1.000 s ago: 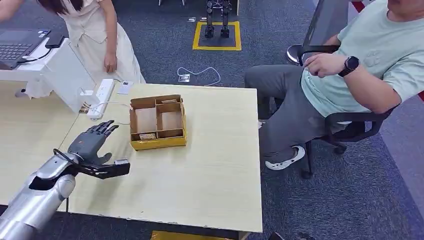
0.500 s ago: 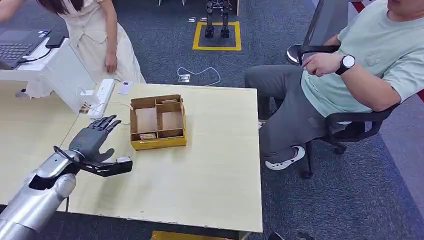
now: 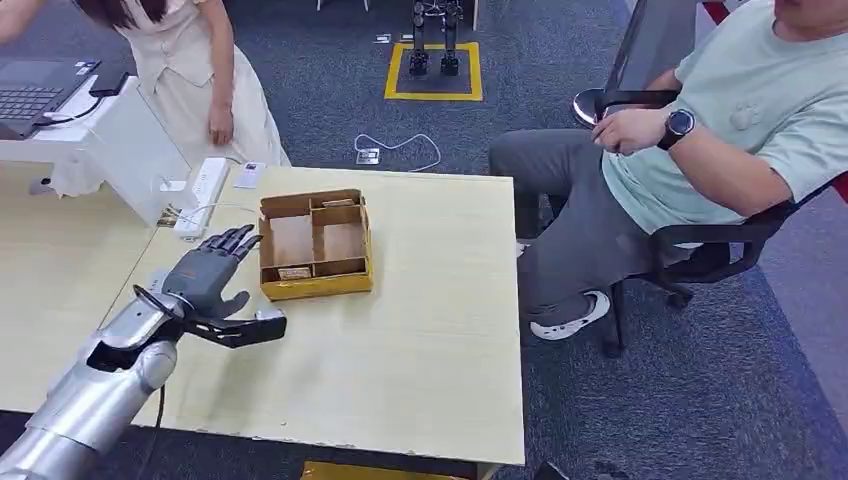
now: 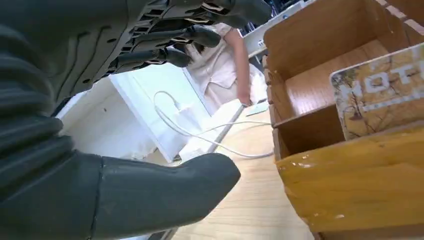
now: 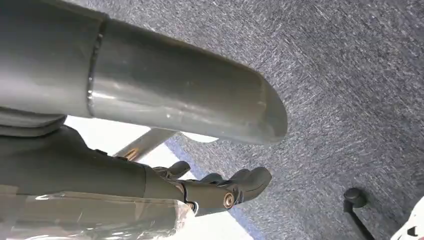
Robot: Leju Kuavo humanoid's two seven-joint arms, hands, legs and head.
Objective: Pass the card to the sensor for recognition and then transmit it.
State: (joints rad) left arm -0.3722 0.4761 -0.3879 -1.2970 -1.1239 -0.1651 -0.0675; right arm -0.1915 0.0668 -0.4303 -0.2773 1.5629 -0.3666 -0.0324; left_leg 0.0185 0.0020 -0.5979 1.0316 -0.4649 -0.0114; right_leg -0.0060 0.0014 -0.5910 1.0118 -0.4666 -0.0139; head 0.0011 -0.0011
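Left hand [image 3: 207,283] hung just above the table [image 3: 430,330] with its fingers spread wide and its thumb stuck out, holding nothing. Just past the fingertips sat the yellow box [image 3: 316,245] with little rooms inside. The card [image 4: 382,97] stood up in the room nearest the hand, leaning on the front wall. To do this step well, the hand probably needed to reach over that low front wall, come down with the thumb on one flat side of the card and the fingers on the other, and pinch gently near its top edge. The card's lower part was hidden behind the wall. No sensor could be made out. Right hand [image 5: 220,187] hung over the floor, fingers nearly straight; it was open.
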